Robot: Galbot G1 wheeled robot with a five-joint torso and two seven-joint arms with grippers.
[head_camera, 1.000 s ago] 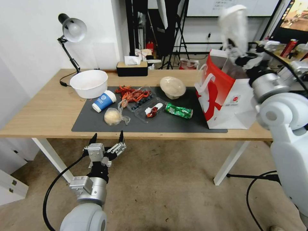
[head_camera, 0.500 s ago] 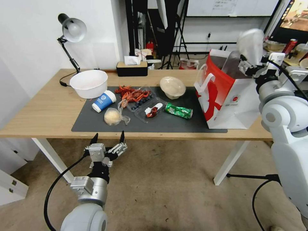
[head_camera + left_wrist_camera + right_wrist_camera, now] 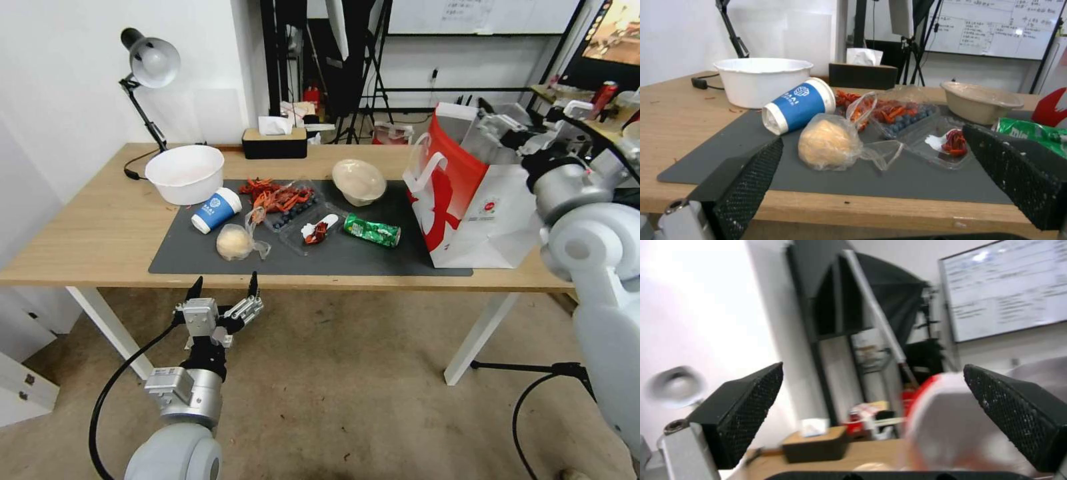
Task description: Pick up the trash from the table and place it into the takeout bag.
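Note:
The white and red takeout bag (image 3: pixel 467 200) stands at the right end of the table (image 3: pixel 87 227). My right gripper (image 3: pixel 492 123) hangs open at the bag's mouth, with nothing between its fingers (image 3: pixel 751 406). On the dark mat (image 3: pixel 373 257) lie a blue-and-white paper cup (image 3: pixel 216 209), a bun in a clear bag (image 3: pixel 235 241), red crayfish shells (image 3: pixel 277 193), clear trays (image 3: pixel 313 230), a crushed green can (image 3: pixel 372 230) and a beige bowl (image 3: pixel 359 181). My left gripper (image 3: pixel 223 288) waits open in front of the table's front edge, facing the bun (image 3: pixel 829 145) and cup (image 3: pixel 798 105).
A large white bowl (image 3: pixel 185 173) sits at the mat's back left corner. A desk lamp (image 3: pixel 150 63) and a tissue box (image 3: pixel 275 140) stand along the back edge. Tripods and stands crowd the room behind. White table legs (image 3: pixel 477 333) reach the floor.
My right gripper has come down slightly at the bag's mouth. The pale cup it carried is no longer in its fingers. The left arm has stayed put.

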